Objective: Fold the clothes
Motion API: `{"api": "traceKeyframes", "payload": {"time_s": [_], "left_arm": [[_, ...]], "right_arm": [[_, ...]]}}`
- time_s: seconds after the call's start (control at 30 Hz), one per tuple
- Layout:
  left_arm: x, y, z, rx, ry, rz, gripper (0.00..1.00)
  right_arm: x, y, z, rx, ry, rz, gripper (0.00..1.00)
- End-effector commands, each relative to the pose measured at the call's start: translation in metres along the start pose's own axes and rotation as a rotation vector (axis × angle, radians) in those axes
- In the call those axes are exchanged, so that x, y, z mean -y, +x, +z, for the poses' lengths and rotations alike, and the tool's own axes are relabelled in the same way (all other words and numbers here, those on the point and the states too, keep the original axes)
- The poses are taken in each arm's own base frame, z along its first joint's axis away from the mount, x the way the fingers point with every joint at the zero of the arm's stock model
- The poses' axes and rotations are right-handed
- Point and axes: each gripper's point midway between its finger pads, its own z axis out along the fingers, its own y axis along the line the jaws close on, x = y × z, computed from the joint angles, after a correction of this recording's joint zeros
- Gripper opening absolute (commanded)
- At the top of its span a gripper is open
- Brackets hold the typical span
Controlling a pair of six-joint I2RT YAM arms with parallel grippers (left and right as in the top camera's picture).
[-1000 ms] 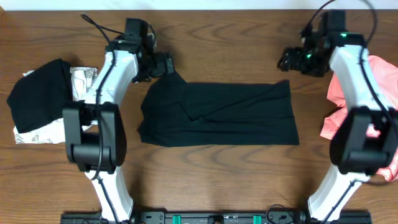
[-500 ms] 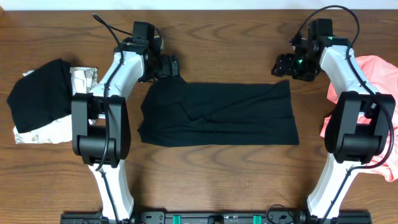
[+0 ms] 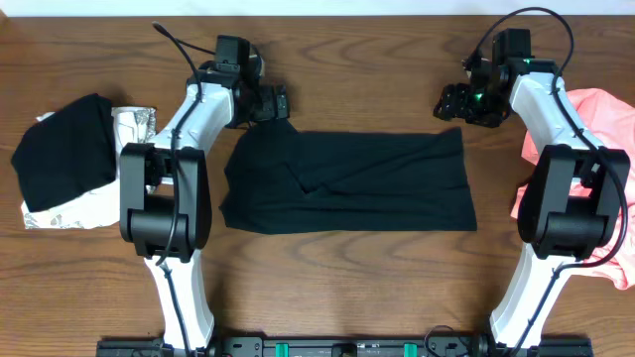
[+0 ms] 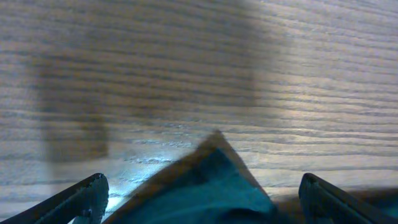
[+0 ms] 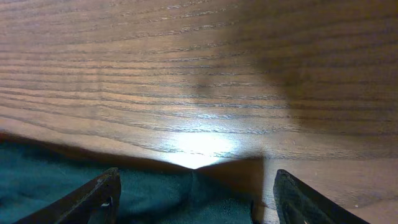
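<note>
A black T-shirt (image 3: 347,183) lies folded into a wide band across the middle of the table. My left gripper (image 3: 279,104) is open just above the shirt's far left corner; that corner (image 4: 214,186) shows between its spread fingers (image 4: 202,198). My right gripper (image 3: 445,103) is open just above the far right corner; the fabric edge (image 5: 155,193) lies between its fingers (image 5: 196,196). Neither holds the fabric. Another black garment (image 3: 62,152) lies on a white-grey patterned one (image 3: 131,126) at the left. A salmon-pink garment (image 3: 605,149) lies at the right.
The wooden table (image 3: 347,268) runs under everything. The pile at the left edge and the pink garment at the right edge lie beside the arms. The table's far edge runs close behind both grippers.
Both grippers have moved in toward the shirt's far corners, the left one rightward and the right one leftward and lower. The shirt's far left corner has not changed.
</note>
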Motion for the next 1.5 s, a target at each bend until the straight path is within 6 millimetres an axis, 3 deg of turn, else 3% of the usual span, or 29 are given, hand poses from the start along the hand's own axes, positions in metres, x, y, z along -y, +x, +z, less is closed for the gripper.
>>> {"api": "traceKeyframes", "payload": {"time_s": [0.0,0.23,0.43,0.5,0.73,0.87,1.13,1.47], "left_arm": [[0.004,-0.001,0.004,0.001,0.002,0.027,0.98],[-0.002,0.003,0.007,-0.001,-0.046,0.031,0.98],[-0.011,0.018,0.025,-0.057,-0.063,0.019,1.0],[-0.015,0.026,0.033,-0.087,-0.07,0.013,0.91],[-0.016,0.029,0.034,-0.099,-0.074,0.011,0.31],[-0.016,0.03,0.034,-0.101,-0.074,0.01,0.11],[-0.012,0.023,0.023,-0.078,-0.069,0.015,0.06],[0.003,0.002,-0.018,0.002,-0.048,0.037,0.06]], "right_arm": [[-0.009,0.004,0.012,-0.024,-0.016,-0.03,0.77],[-0.009,0.005,0.012,-0.025,-0.016,-0.031,0.75],[-0.011,0.005,0.012,-0.028,-0.016,-0.032,0.74],[-0.01,0.006,0.012,-0.031,-0.016,-0.031,0.73],[-0.01,0.006,0.012,-0.029,-0.016,-0.031,0.69],[-0.01,0.007,0.012,-0.034,-0.015,-0.03,0.68],[-0.01,0.007,0.012,-0.036,-0.015,-0.029,0.68],[-0.004,0.007,0.012,-0.035,0.017,-0.03,0.68]]}}
